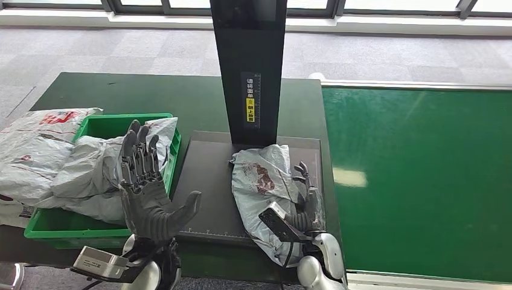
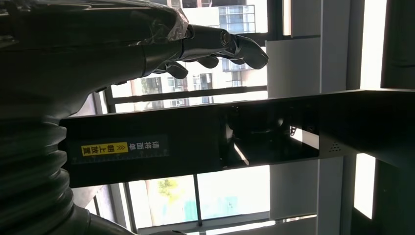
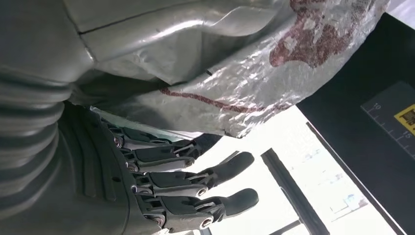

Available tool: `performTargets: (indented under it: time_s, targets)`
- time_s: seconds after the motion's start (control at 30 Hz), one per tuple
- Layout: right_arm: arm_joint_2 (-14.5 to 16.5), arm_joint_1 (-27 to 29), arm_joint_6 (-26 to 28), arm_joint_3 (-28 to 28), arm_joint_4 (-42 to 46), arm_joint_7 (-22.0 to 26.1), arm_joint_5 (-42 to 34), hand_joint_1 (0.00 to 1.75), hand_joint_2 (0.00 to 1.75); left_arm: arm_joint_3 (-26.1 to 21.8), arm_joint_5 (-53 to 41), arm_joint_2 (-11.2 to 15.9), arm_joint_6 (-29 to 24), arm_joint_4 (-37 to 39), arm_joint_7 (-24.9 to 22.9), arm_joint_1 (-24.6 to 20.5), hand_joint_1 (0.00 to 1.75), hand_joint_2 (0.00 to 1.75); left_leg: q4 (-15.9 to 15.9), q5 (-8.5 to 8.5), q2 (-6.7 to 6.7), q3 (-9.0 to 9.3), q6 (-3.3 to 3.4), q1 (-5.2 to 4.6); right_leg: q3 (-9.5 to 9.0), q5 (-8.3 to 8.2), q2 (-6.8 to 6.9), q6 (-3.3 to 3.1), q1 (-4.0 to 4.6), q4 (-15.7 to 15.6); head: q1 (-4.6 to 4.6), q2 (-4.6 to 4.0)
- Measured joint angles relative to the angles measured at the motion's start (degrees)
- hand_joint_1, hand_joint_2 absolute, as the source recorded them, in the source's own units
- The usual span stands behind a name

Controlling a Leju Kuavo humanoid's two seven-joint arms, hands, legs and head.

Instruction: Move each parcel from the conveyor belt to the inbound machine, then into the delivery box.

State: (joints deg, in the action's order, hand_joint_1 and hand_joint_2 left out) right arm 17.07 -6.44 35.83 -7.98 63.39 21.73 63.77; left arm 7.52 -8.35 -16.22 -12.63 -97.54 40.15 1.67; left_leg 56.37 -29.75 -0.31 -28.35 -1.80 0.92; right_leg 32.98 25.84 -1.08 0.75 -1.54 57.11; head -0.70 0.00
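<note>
Right hand is open beside grey parcel on inbound machine platform.
Right fingers are extended at the parcel's side; left hand hovers released, fingers spread, beside the green delivery box holding more parcels.

Crinkled glossy grey plastic parcel by my fingers; matt black scanner plate; green plastic crate; matt green belt.

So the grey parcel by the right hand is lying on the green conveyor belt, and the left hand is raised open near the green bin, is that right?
Not quite. The grey parcel by the right hand lies on the black platform of the inbound machine, not on the green conveyor belt. The head view shows this. The left hand is indeed raised open near the green bin.
</note>
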Motion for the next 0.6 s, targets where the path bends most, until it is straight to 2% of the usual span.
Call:
performTargets:
  time_s: [0.23, 0.37, 0.5, 0.6]
  targets:
    - [0.04, 0.72, 3.03, 0.37, 4.52, 2.28, -2.54, 0.0, 0.0, 0.6, -0.24, 0.09, -1.01, -0.33, 0.01, -0.05, 0.0, 1.75, 0.01, 0.01, 0.0, 0.33, 0.0, -0.01, 0.04, -0.01, 0.0, 0.0, 0.0, 0.0, 0.0, 0.0]
    - [0.09, 2.57, 4.23, 1.4, 15.32, 6.67, -7.09, 0.0, 0.0, 0.61, -0.87, 0.09, -1.01, -0.21, -0.03, -0.09, 0.0, 1.75, 0.03, 0.01, 0.0, 0.45, 0.0, -0.02, 0.04, -0.02, 0.0, 0.01, -0.01, 0.0, 0.01, 0.0]
    - [0.08, 3.82, 4.37, 2.3, 23.77, 7.61, -8.7, 0.0, 0.0, 0.61, -1.05, 0.09, -1.01, -0.04, -0.07, -0.11, 0.0, 1.75, 0.03, -0.03, 0.08, 0.47, 0.01, -0.03, 0.05, -0.02, -0.06, 0.01, -0.01, -0.02, 0.02, 0.0]
    - [0.07, 4.54, 4.32, 2.98, 28.43, 8.99, -10.88, 0.0, 1.31, 0.61, -1.26, 0.09, -0.94, 0.26, -0.58, -0.15, 0.0, 1.75, 0.03, -0.02, 0.06, 0.51, 0.02, -0.04, 0.06, -0.02, -0.06, 0.01, -0.01, -0.03, 0.01, 0.0]
